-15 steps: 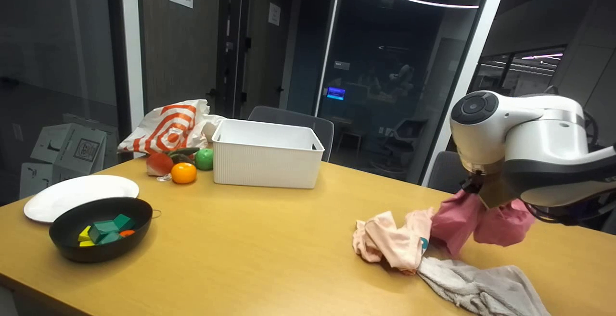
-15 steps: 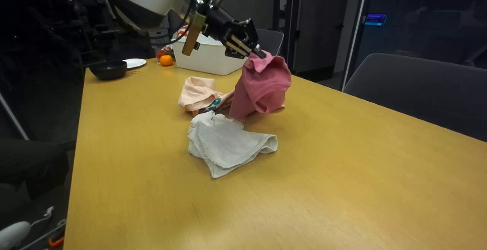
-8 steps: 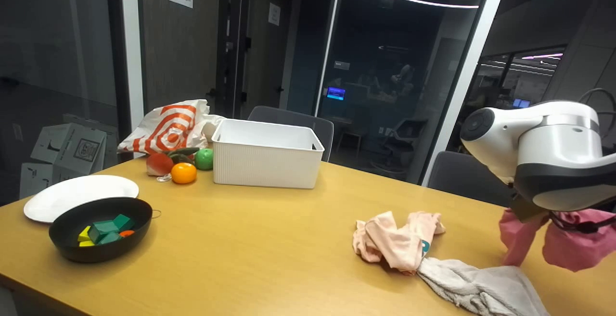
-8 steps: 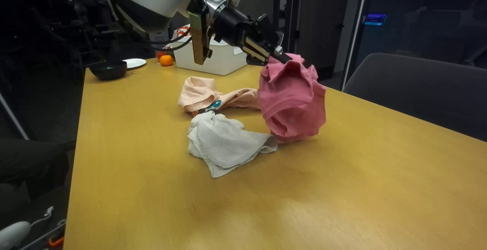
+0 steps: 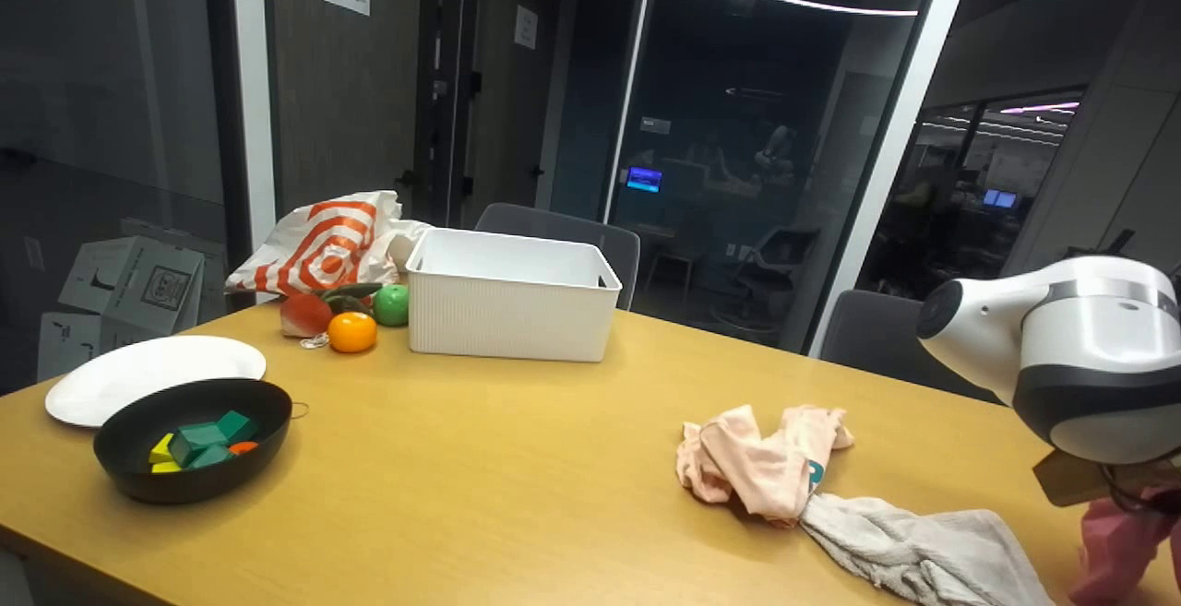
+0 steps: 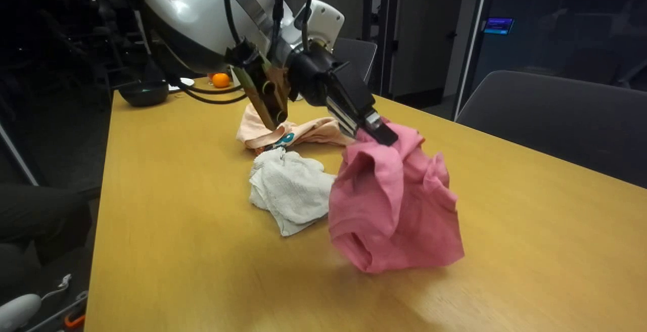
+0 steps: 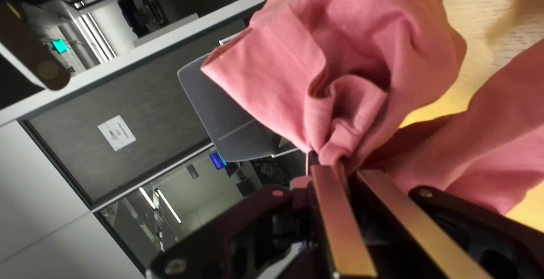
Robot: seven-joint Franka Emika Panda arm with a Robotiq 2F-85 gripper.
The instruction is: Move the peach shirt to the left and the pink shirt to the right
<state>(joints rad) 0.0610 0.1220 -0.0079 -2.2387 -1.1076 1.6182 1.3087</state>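
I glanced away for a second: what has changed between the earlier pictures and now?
Still held by the gripper, the pink shirt has come nearer and somewhat right in an exterior view, now apart from the peach shirt. Nothing was let go. The peach shirt stayed roughly in place; the grey cloth, white bin and black pan are unmoved.
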